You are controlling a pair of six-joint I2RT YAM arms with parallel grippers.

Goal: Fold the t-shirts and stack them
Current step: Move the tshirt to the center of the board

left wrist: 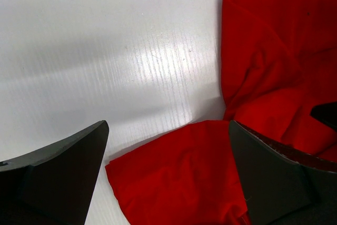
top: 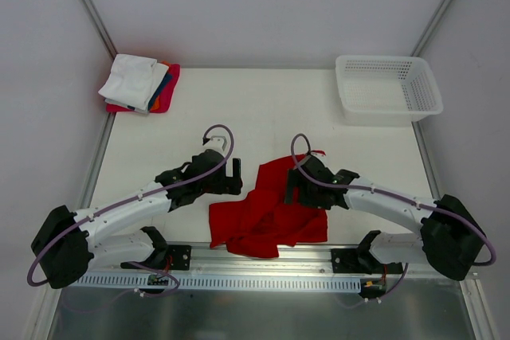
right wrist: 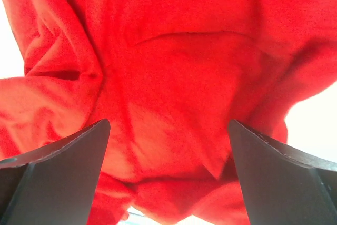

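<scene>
A crumpled bright red t-shirt [top: 267, 214] lies on the white table near the front edge, between the two arms. My left gripper [top: 233, 174] hangs just off its left side, open; in the left wrist view its jaws [left wrist: 168, 177] stand wide apart over a corner of the red t-shirt [left wrist: 179, 177] and grip nothing. Over the shirt's upper right part my right gripper [top: 292, 187] is open too, and red cloth [right wrist: 174, 77] fills the right wrist view between its spread fingers [right wrist: 63, 172]. A stack of folded t-shirts [top: 139, 84], white on top, sits at the back left corner.
A white plastic mesh basket [top: 388, 87] stands at the back right of the table. Metal frame rails run along both sides and the front edge [top: 255, 280]. White walls enclose the table.
</scene>
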